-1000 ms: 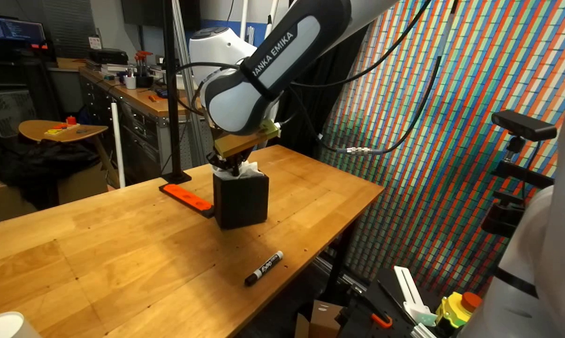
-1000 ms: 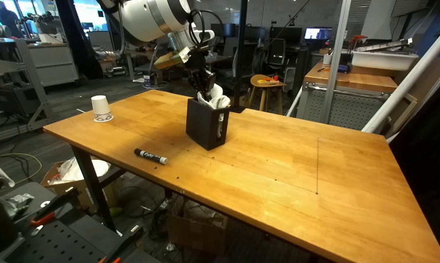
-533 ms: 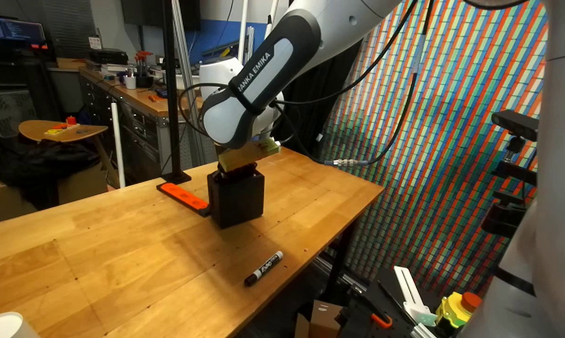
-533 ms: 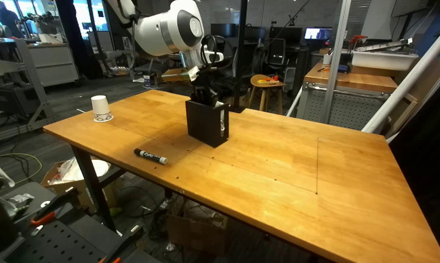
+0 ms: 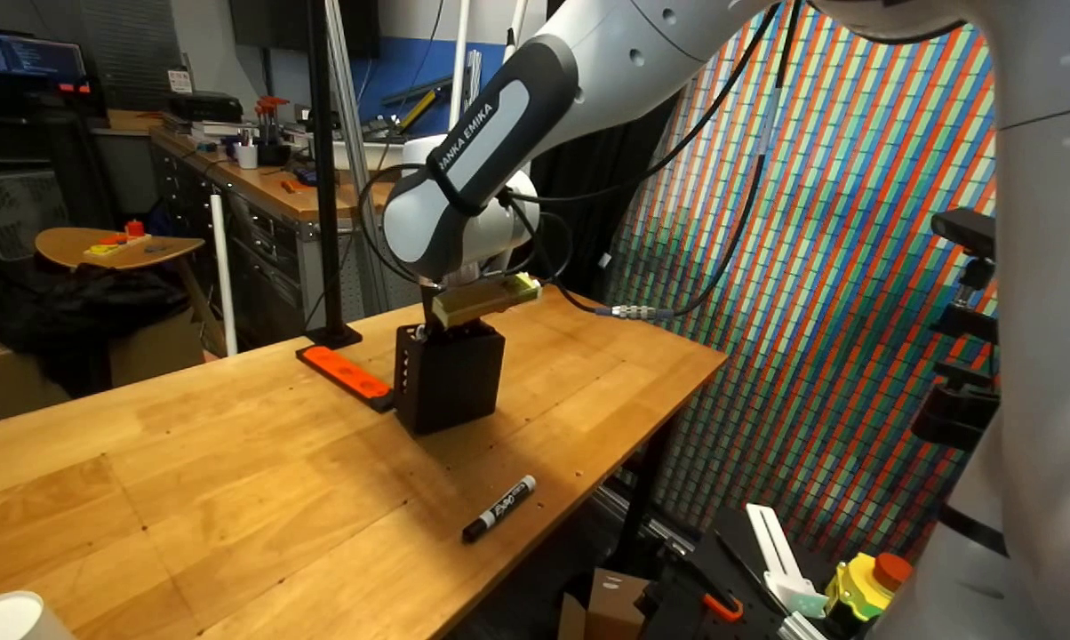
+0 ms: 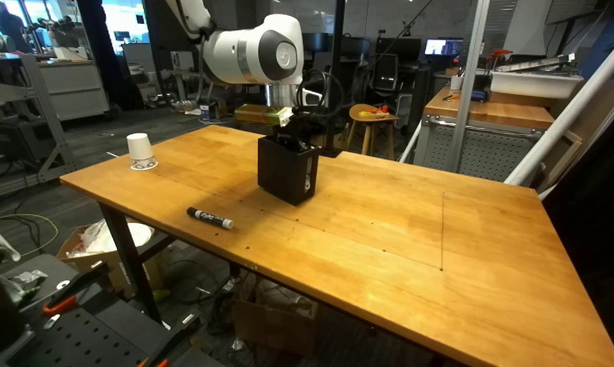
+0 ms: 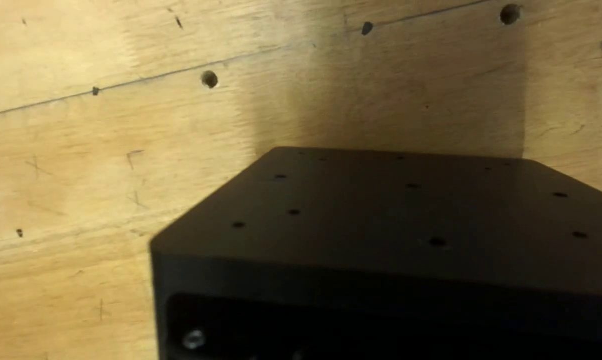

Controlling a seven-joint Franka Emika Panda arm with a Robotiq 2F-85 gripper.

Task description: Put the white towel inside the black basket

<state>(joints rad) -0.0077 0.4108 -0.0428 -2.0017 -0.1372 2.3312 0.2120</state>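
Jaws down in black basket (image 6: 282, 171), cannot tell if spread; orange-red tool (image 5: 348, 372) just beside, marker (image 5: 499, 509) near, cup (image 6: 141, 149) farther

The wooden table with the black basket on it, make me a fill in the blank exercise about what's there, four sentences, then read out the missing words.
The hand reaches into the basket through its open ____.
A bit of the ____ towel shows through the basket's side.
The paper cup stands upside ____ on the table.
The brand word printed on the marker is ____.

Missing words, in order: top; white; down; EXPO.
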